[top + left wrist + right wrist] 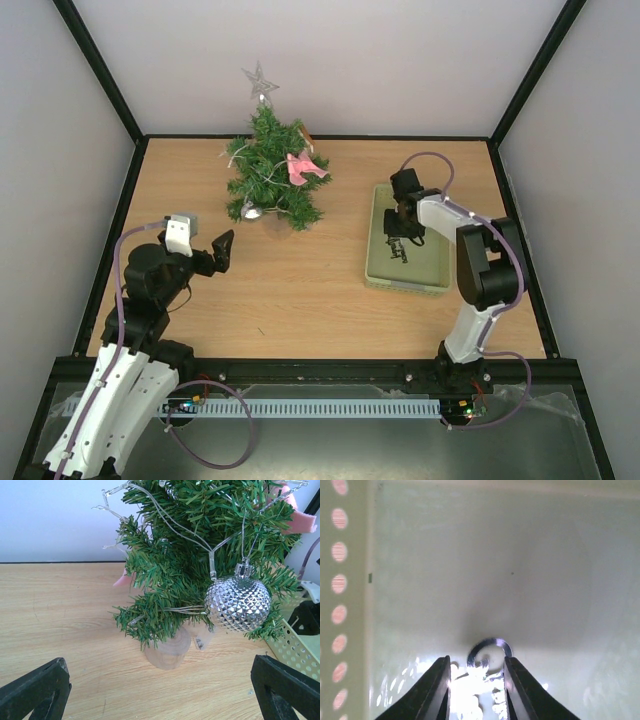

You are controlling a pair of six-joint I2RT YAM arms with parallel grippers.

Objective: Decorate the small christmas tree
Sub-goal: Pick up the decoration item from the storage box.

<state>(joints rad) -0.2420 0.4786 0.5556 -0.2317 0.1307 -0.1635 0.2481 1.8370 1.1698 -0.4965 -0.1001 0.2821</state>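
Note:
The small christmas tree (pixel 270 172) stands at the back of the table on a wooden stump (pixel 169 650). It carries a silver star (pixel 260 80), a pink ornament (pixel 303 168), a faceted silver ball (pixel 237 602) and a clear light string (pixel 180 525). My left gripper (pixel 222 250) hovers open in front of the tree (pixel 200 555), apart from it and holding nothing (pixel 159 680). My right gripper (pixel 400 240) is down inside the pale green basket (pixel 372 270). Its narrow jaws (pixel 476 667) close round a shiny silver ornament with a ring (pixel 490 647) lying on the basket floor.
Black frame rails (pixel 300 365) run along the near table edge and up the corners, with white walls behind. The basket's perforated wall (pixel 340 605) stands just left of my right fingers. One basket corner (pixel 295 650) shows beside the tree.

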